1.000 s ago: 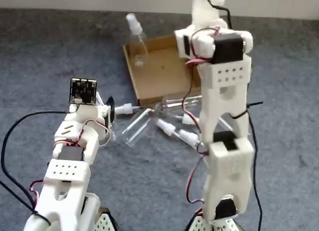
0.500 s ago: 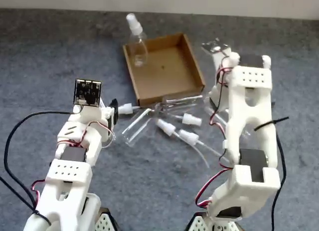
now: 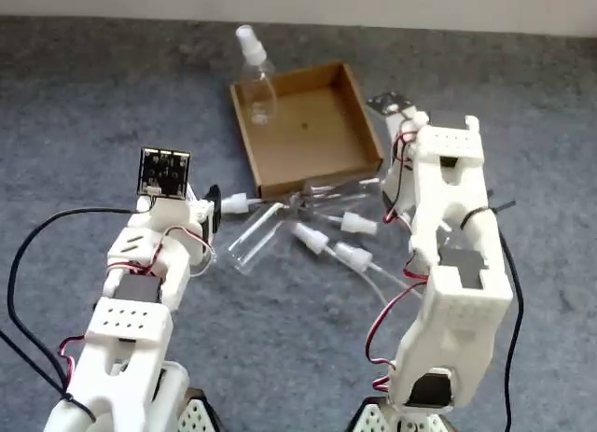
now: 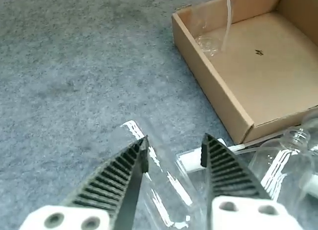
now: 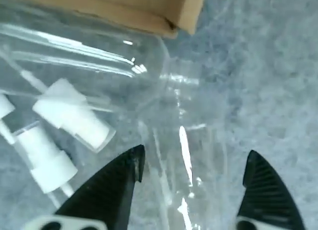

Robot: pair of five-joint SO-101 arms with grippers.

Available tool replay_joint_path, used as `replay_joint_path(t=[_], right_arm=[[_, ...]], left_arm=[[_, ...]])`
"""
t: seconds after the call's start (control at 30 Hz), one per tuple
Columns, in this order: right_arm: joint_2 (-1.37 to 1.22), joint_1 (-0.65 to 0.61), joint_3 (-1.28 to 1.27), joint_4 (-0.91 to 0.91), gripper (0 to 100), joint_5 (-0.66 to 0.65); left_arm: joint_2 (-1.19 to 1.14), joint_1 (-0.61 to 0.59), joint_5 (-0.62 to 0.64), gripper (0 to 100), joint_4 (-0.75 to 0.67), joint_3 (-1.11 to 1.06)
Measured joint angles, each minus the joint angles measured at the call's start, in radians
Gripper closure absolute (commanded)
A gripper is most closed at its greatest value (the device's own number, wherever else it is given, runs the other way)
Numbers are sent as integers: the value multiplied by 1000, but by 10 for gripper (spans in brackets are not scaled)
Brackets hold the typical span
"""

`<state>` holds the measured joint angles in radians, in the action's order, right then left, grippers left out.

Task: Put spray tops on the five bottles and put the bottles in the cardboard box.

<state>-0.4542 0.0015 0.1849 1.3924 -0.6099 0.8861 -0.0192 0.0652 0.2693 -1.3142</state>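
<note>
The cardboard box point(image 3: 317, 157) lies at the table's far middle, with one capped clear bottle point(image 3: 257, 81) standing in its far-left corner. Bare clear bottles point(image 3: 256, 238) point(image 3: 338, 190) and loose white spray tops point(image 3: 312, 237) point(image 3: 358, 224) lie just in front of the box. My left gripper point(image 4: 174, 155) is open low over a lying clear bottle point(image 4: 164, 190), and a spray top point(image 4: 190, 159) rests just past its fingertips. My right gripper point(image 5: 191, 163) is open above another clear bottle point(image 5: 184, 135) at the box's near-right corner point(image 5: 171, 14), with two spray tops point(image 5: 74, 115) beside it.
Grey carpet covers the table. The right arm point(image 3: 452, 255) stretches from the front edge up to the box's right side, covering part of the pile. A thin dip tube point(image 3: 378, 285) trails from one spray top toward the front.
The right arm has swung off from above the box to its right side and dropped down to the bottles. The left arm has barely shifted.
</note>
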Motion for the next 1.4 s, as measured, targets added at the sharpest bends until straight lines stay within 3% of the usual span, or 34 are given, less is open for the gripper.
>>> replay_joint_path(t=[0.33, 0.53, 0.83, 1.13, 1.23, 1.4], right_arm=[[-95, 31, 0, -11, 992, 40], [-97, 233, -3, -9, 995, 41], [-98, 560, -3, -6, 995, -98], [-64, 677, -52, -8, 995, -149], [44, 686, -192, -26, 995, -167], [344, 681, -557, -259, 994, -173]], left_arm=[[0, 0, 0, 840, 0, 0], [0, 0, 0, 840, 0, 0], [0, 0, 0, 840, 0, 0], [0, 0, 0, 840, 0, 0], [0, 0, 0, 840, 0, 0], [0, 0, 0, 840, 0, 0]])
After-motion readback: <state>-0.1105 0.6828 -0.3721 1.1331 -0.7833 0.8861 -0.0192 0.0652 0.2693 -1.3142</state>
